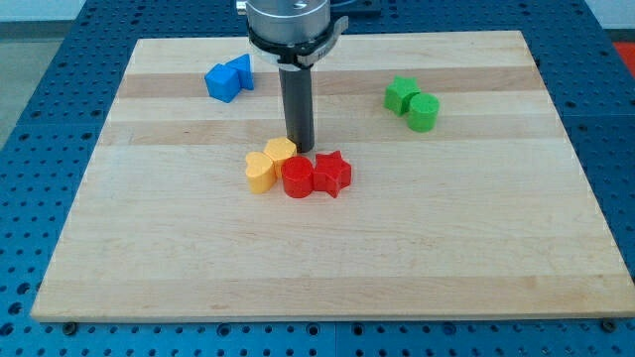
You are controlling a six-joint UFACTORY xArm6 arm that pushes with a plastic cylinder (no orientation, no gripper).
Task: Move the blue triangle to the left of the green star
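The blue triangle lies near the view's top left, touching a blue cube-like block on its lower left. The green star lies at the upper right, touching a green cylinder on its lower right. My tip stands on the board near the middle, just above the yellow and red cluster, right of and below the blue triangle and well left of the green star.
Just below my tip is a tight cluster: a yellow heart, a yellow block, a red cylinder and a red star. The wooden board sits on a blue perforated table.
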